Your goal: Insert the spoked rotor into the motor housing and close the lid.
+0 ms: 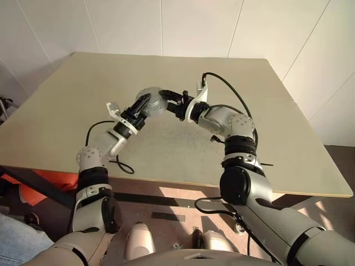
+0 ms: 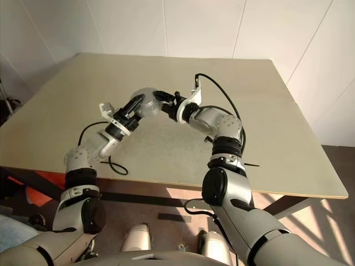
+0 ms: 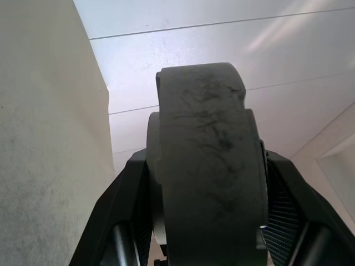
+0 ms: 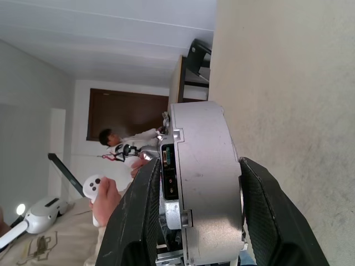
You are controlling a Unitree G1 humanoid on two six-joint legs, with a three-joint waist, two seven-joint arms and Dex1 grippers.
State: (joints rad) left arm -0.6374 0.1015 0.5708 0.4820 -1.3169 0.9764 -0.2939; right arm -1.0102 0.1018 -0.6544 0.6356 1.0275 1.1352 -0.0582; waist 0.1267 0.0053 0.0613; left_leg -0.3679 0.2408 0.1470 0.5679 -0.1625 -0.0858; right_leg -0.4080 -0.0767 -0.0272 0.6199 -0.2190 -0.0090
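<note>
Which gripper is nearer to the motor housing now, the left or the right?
Neither is nearer: both grip it. The left gripper clamps the motor housing from the robot's left, and the right gripper clamps it from the right, above the table.

From above, the motor housing [image 1: 154, 101] is half covered by both sets of black fingers, so its open face and whatever sits inside cannot be made out. In the wrist views its lower part runs off the edge. The tabletop's [image 1: 66, 111] near-left corner is cut off too.
</note>
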